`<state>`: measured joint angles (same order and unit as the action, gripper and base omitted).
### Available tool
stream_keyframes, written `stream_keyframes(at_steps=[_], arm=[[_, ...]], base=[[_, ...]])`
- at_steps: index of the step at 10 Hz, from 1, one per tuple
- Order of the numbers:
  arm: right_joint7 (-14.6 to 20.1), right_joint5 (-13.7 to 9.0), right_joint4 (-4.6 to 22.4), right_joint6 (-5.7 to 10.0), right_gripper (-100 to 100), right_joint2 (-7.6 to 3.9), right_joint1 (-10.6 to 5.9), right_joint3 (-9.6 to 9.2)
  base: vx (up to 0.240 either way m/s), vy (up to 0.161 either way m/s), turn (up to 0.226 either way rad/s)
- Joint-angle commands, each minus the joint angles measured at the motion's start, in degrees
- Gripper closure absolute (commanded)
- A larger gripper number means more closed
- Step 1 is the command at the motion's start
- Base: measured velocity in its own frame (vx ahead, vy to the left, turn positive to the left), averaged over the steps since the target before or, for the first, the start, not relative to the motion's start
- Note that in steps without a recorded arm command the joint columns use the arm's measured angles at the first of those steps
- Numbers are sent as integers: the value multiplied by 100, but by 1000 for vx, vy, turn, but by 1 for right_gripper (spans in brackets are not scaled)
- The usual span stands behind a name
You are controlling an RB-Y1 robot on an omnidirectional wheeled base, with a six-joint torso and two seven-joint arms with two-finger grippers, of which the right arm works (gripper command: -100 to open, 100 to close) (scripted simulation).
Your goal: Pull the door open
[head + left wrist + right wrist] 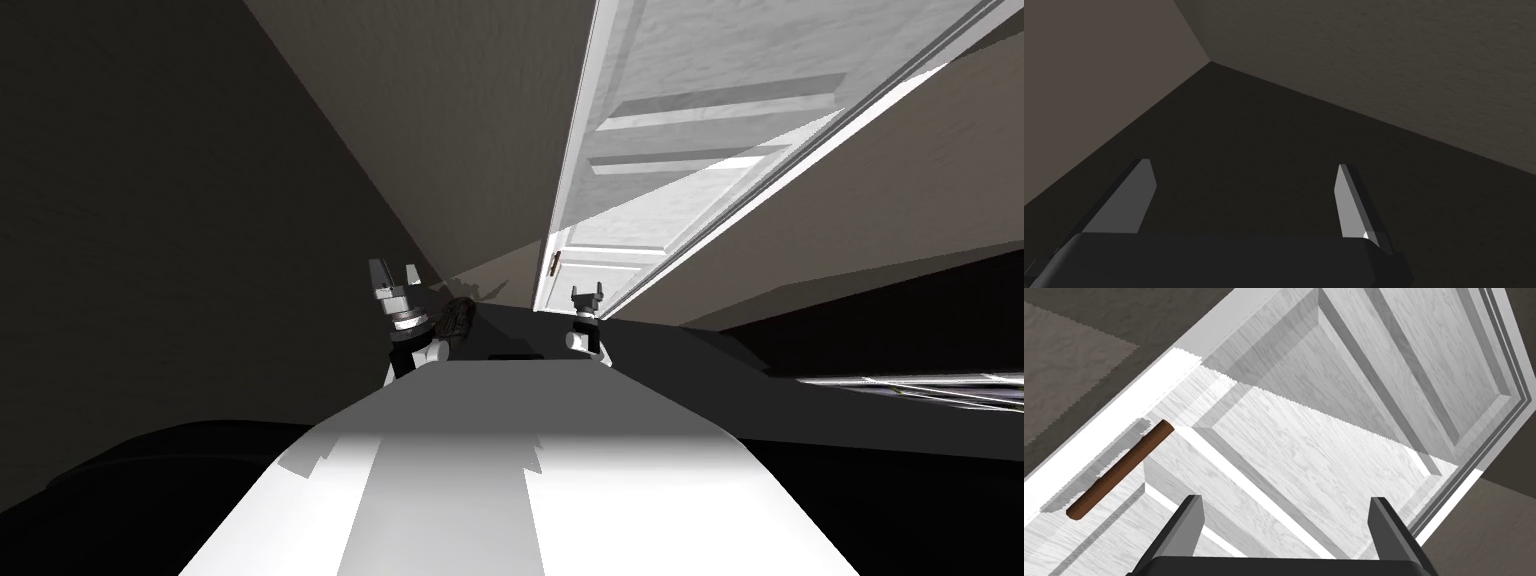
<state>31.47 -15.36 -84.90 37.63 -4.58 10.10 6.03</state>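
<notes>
Right gripper [1285, 500] hangs wide open, empty, facing the white panelled door [690, 130] in the head view's upper right. Brown handle [1121, 470] lies beside the fingers [1184, 528], seemingly untouched: grasping and pulling remain. Left gripper [1244, 165] gapes idle.

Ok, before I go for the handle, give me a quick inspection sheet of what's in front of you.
Surface: white panelled door, partly lit, with a shadow across its upper panels.
Job's things: brown bar handle near the door's edge, not gripped.
Clutter: a dark, rounded object just right of the left gripper in the head view, and something bright with thin bars at the far right.
Grippers: right gripper open, facing the door panels, with the handle outside its fingers, off to one side; left gripper open and empty, raised to the left of the door.
Cables: nothing seen.
Surroundings: dim grey-brown walls on both sides of the door.
</notes>
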Motion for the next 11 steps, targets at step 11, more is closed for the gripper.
stream_keyframes(at_steps=[11], arm=[[1507,-833,1945,482,-100,-62,-716,289]], base=[[53,-61,165]])
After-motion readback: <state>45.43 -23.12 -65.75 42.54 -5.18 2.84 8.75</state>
